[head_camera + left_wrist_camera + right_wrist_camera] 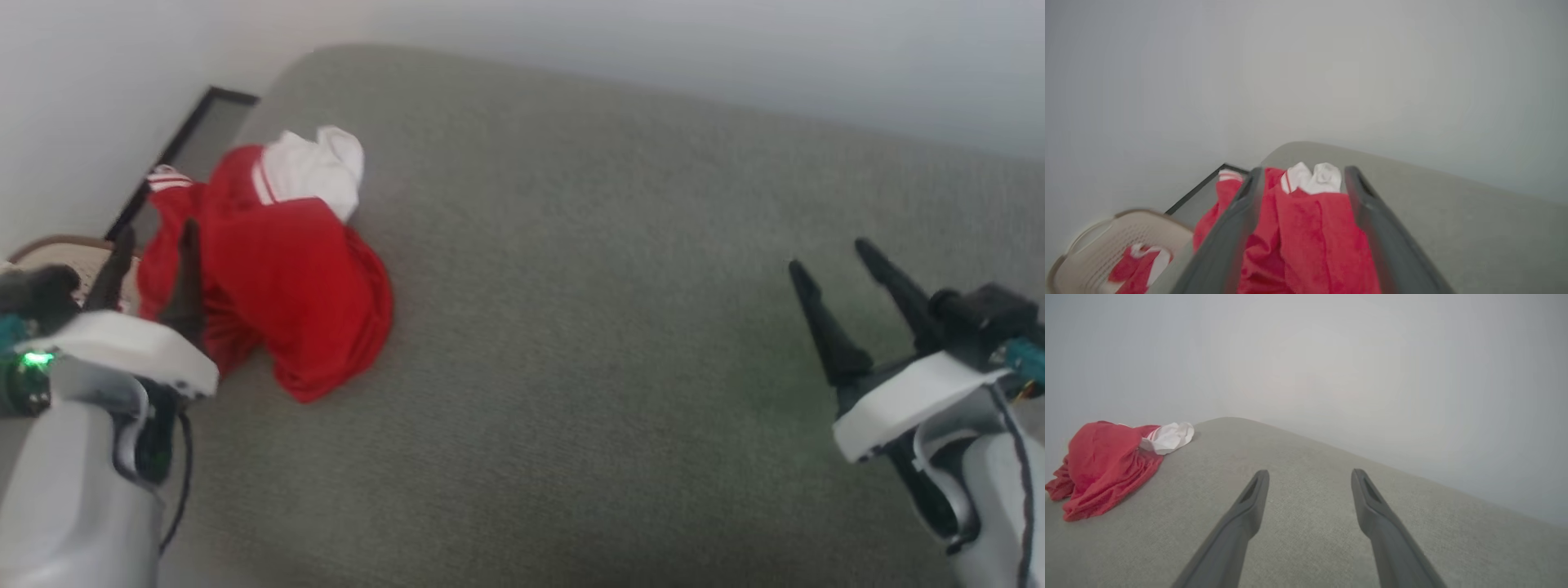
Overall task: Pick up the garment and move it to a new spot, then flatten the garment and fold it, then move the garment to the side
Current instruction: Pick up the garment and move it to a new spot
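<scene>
Lying crumpled on the grey surface, the garment; left jaws and right jaws wide open, empty.

Grey-green cloth surface: bare from centre to right edge, free passage. Crumpled red garment: heap blocking far-left corner. Pale wall: close behind far edge. Beige laundry basket: just off left edge.
</scene>
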### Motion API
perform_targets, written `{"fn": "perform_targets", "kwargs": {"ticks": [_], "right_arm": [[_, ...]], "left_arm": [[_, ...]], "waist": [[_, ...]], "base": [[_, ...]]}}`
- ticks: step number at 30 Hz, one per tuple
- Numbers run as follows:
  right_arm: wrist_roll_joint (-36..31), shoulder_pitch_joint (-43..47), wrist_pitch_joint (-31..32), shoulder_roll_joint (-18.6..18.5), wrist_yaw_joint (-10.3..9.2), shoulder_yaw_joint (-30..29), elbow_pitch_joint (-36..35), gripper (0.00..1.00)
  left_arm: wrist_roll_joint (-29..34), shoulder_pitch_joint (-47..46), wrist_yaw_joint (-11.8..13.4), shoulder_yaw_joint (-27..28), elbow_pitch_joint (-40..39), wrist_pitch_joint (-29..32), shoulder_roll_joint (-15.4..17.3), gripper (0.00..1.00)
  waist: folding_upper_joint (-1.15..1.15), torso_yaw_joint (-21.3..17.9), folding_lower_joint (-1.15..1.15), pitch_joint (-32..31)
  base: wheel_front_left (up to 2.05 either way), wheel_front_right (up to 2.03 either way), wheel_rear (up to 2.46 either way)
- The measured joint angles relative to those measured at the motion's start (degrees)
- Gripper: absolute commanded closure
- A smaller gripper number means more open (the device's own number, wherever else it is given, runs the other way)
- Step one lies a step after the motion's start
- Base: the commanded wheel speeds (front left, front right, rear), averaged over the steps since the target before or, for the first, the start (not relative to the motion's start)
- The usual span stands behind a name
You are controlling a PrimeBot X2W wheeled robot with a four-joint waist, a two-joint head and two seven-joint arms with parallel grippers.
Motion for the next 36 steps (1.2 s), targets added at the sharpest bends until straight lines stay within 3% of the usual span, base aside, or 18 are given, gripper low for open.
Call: {"fn": "perform_targets", "kwargs": {"ticks": [5, 9, 12, 16, 21, 28, 29, 30, 31, 36], "right_arm": [[-0.6, -2.1, 2.0, -1.6, 0.00, -1.2, -3.3, 0.00], [-1.0, -3.0, 3.2, -2.5, 0.00, -1.8, -5.2, 0.00], [-1.0, -3.6, 4.0, -3.0, 0.00, -2.0, -6.6, 0.00], [-1.3, -4.4, 5.2, -3.9, 0.00, -2.6, -8.2, 0.00], [-1.6, -5.2, 6.5, -4.7, 0.00, -3.2, -10.0, 0.00], [-2.0, -5.5, 7.7, -5.1, 0.00, -3.8, -11.8, 0.00], [-2.0, -5.5, 7.9, -5.1, 0.00, -3.9, -11.9, 0.00], [-2.1, -5.5, 7.9, -5.1, 0.00, -4.1, -11.9, 0.00], [-2.3, -5.5, 7.9, -5.0, 0.00, -4.3, -11.9, 0.00], [-2.4, -5.5, 7.1, -4.0, 0.00, -5.4, -11.5, 0.00]], "left_arm": [[-2.0, -9.3, -0.1, -1.2, 13.1, 2.8, 2.3, 0.00], [-3.3, -14.4, -0.3, -2.2, 20.8, 6.3, 2.4, 0.00], [-4.4, -18.2, -0.3, -2.7, 26.2, 10.4, 2.6, 0.00], [-5.7, -22.2, -0.3, -4.5, 33.9, 20.4, 2.6, 0.00], [-6.7, -27.8, -0.3, -5.0, 39.1, 27.8, 3.6, 0.00], [-7.2, -30.1, -0.3, -5.4, 41.3, 29.9, 3.8, 0.00], [-7.2, -30.2, -0.3, -5.5, 41.4, 29.8, 3.8, 0.23], [-7.3, -30.2, -0.3, -5.8, 41.4, 29.1, 3.8, 0.80], [-7.2, -30.1, -0.3, -6.3, 41.0, 28.0, 3.7, 1.00], [-7.3, -29.0, -0.2, -9.3, 38.0, 24.5, 5.3, 1.00]], "waist": [[0.00, -2.6, 0.00, 6.1], [0.00, -4.2, 0.00, 10.0], [0.00, -5.1, 0.00, 12.6], [0.00, -6.1, 0.00, 15.4], [0.00, -6.8, 0.00, 17.9], [0.01, -7.4, 0.00, 19.7], [0.00, -7.4, 0.00, 19.7], [0.01, -7.4, 0.00, 19.7], [0.01, -7.4, 0.00, 19.6], [0.00, -7.3, 0.00, 18.2]], "base": [[0.00, 0.00, 0.00], [0.00, 0.00, 0.00], [0.00, 0.00, 0.00], [0.00, 0.00, 0.00], [0.00, 0.00, 0.00], [0.00, 0.00, 0.00], [0.00, 0.00, 0.00], [0.00, 0.00, 0.00], [0.00, 0.00, 0.00], [0.00, 0.00, 0.00]]}}
